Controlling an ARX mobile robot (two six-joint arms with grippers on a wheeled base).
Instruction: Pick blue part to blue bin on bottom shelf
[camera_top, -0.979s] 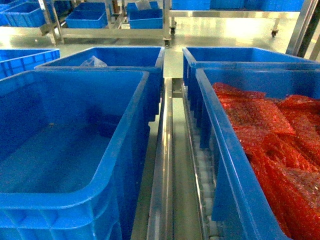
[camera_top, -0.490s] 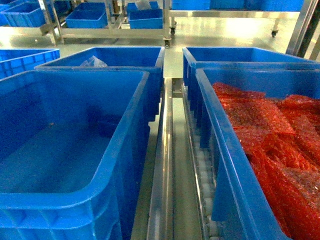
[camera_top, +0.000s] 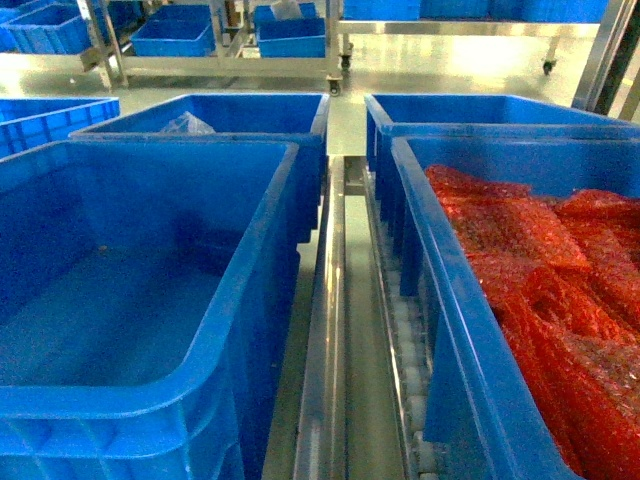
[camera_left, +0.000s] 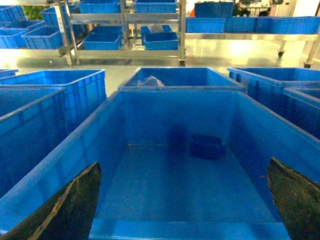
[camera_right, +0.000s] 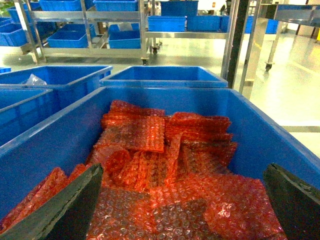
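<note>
Hovering spread over their bins, left tool (camera_left: 182, 200) and right tool (camera_right: 180, 200) hold nothing; dark shape (camera_left: 206, 146), possibly the blue part, lies in blue bin (camera_left: 75, 150).

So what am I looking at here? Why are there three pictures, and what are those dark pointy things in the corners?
It is a robot on wheels with two arms, and each picture comes from one of its cameras. The head camera looks down at two big blue bins side by side: the left bin looks almost empty, and the right bin is full of red bubble wrap. A shiny metal rail runs between them. The other two cameras sit on the robot's wrists. The dark pointy things are the fingers of each end effector, spread wide open. The left end effector hangs over the left bin, where a small blue part lies on the bottom. The right end effector hangs over the bubble wrap. Neither holds anything.
</note>
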